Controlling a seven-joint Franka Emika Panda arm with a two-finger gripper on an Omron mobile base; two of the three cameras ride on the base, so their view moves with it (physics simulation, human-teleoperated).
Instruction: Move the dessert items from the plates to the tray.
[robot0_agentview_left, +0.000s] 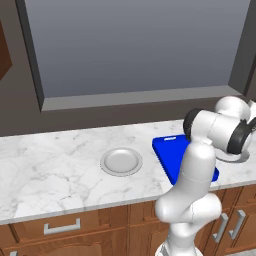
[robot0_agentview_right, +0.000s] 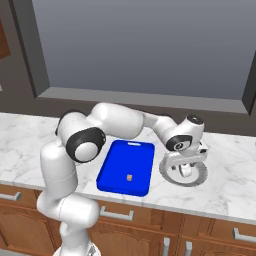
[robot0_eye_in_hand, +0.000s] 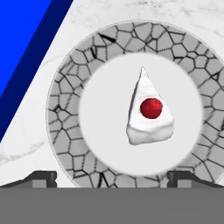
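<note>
White wedge (robot0_eye_in_hand: 149, 110) lies ahead between parted fingertips (robot0_eye_in_hand: 42, 178).

Arm (robot0_agentview_left: 197, 170) hides tray (robot0_agentview_left: 172, 150) middle; right plate (robot0_agentview_left: 239, 159) mostly covered.

The table (robot0_agentview_left: 50, 165) looks like polished white marble with grey veins. The tray (robot0_agentview_right: 120, 160) is smooth, glossy blue plastic. One plate (robot0_eye_in_hand: 65, 109) has a crackled grey rim; the cabinet fronts (robot0_agentview_left: 100, 225) look like wood.
</note>
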